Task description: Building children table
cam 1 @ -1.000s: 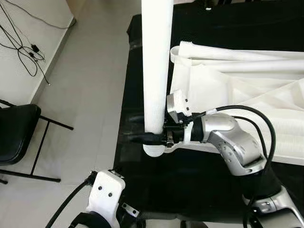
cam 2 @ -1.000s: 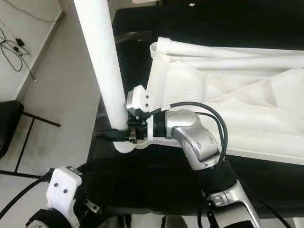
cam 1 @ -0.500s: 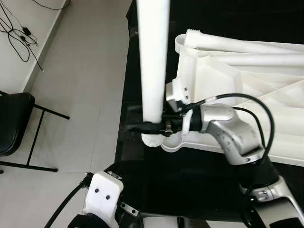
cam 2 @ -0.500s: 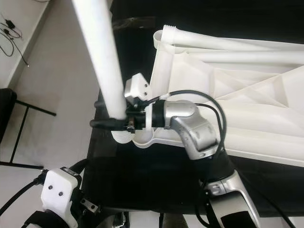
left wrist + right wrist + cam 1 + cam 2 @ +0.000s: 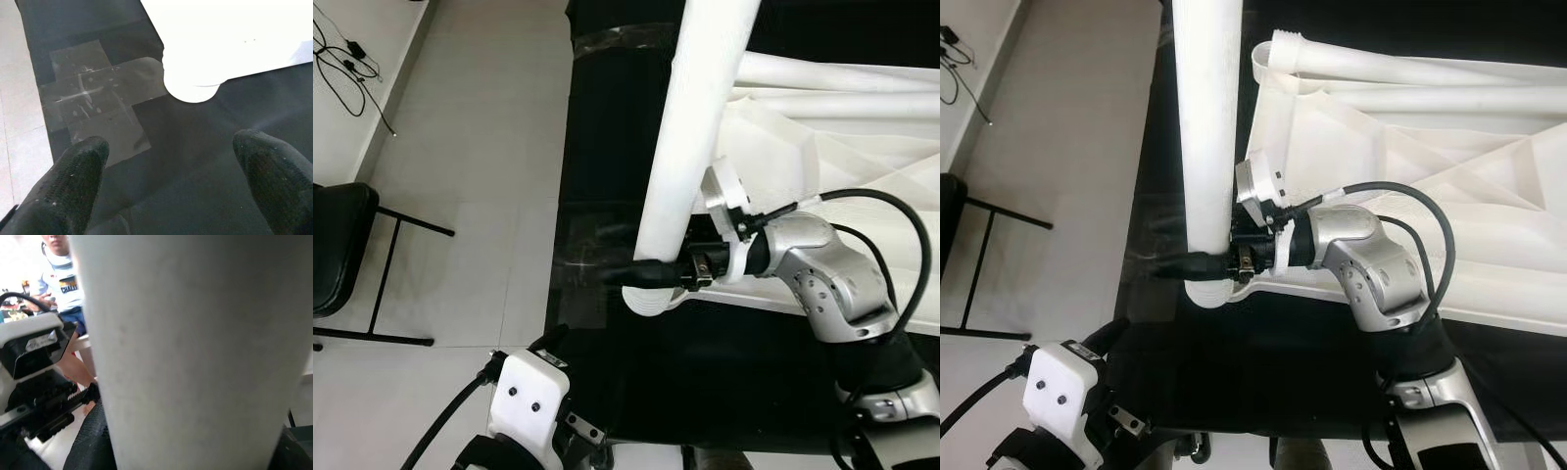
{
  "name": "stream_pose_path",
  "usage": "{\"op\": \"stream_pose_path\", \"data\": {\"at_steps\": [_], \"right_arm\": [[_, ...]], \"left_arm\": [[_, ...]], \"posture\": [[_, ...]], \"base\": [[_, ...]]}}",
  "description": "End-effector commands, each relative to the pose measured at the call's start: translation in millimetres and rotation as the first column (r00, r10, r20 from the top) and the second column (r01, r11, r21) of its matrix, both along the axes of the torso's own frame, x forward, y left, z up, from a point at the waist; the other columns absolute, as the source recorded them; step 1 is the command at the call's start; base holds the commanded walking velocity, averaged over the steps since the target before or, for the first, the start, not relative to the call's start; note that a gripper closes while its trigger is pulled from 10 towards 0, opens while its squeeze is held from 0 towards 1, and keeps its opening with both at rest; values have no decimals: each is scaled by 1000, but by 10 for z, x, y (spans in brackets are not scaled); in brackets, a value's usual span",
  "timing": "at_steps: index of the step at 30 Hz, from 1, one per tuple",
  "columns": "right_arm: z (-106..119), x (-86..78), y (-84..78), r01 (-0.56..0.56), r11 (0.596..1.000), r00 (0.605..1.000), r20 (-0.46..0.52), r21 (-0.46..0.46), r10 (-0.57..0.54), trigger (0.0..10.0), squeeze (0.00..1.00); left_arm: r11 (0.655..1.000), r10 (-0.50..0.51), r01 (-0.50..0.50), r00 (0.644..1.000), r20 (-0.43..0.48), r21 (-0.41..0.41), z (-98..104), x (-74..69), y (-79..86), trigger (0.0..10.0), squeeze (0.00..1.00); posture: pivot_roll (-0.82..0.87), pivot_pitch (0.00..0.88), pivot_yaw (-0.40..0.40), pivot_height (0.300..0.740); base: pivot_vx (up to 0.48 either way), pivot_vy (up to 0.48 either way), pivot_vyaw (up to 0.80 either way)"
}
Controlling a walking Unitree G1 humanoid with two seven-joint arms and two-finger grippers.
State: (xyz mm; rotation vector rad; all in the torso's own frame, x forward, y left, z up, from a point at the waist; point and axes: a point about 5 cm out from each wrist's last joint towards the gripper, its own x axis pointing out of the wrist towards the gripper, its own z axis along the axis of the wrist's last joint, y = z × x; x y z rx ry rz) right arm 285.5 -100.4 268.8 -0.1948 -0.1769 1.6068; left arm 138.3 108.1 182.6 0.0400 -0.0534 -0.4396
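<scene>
A long white table leg (image 5: 690,147) stands nearly upright, its top leaning slightly right. My right gripper (image 5: 656,266) is shut on it close to its lower end, black fingers pointing left. That end hovers just above the round corner socket (image 5: 651,299) of the white table top (image 5: 842,127), which lies underside up on the black-covered surface. In the right wrist view the leg (image 5: 195,352) is right against the camera. My left gripper (image 5: 171,156) is open and holds nothing, low over the black cover near the table top's corner (image 5: 220,44).
Two more white legs (image 5: 1430,69) lie across the table top. A taped patch (image 5: 93,103) marks the cover beside the corner. On the floor to the left stand a black chair (image 5: 342,245) and cables (image 5: 352,59). A person (image 5: 63,279) is behind the leg.
The leg's top has swung to the right while its lower end stays over the corner socket. The head camera has shifted, so the whole scene sits differently.
</scene>
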Motion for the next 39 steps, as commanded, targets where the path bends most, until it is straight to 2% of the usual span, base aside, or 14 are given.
{"op": "stream_pose_path", "data": {"at_steps": [1, 7, 19, 25, 31, 39], "right_arm": [[-112, -29, 37, -8, 998, 1000, 0, -57, 8, 10000, 0], [-132, 25, 20, 33, 996, 999, 17, -78, -32, 10000, 0], [-143, 100, -74, 41, 999, 997, -60, -21, -42, 10000, 0], [-162, 113, -153, 40, 999, 996, -78, -24, -42, 10000, 0], [-234, 118, -169, 62, 992, 998, -21, -107, -65, 10000, 0], [-246, 133, -201, 80, 986, 997, 5, -147, -80, 10000, 0]], "left_arm": [[1000, -9, 10, 999, -32, 11, -70, -21, 15, 10000, 0], [1000, -12, 12, 999, -30, 13, -76, -21, 19, 10000, 0], [1000, -6, 7, 1000, -26, 25, -80, -37, 52, 10000, 0], [1000, -8, 9, 1000, -26, 29, -82, -39, 57, 10000, 0], [999, -9, 10, 1000, -26, 35, -84, -30, 68, 10000, 0], [999, -8, 9, 1000, -25, 37, -87, -27, 70, 10000, 0]], "posture": [[43, 421, 82, 740], [43, 414, 80, 740], [63, 414, 91, 740], [66, 416, 93, 740], [68, 418, 98, 740], [69, 418, 100, 740]], "base": [[0, 0, 0], [0, 0, 0], [0, 0, 0], [0, 0, 0], [0, 0, 0], [0, 0, 0]]}}
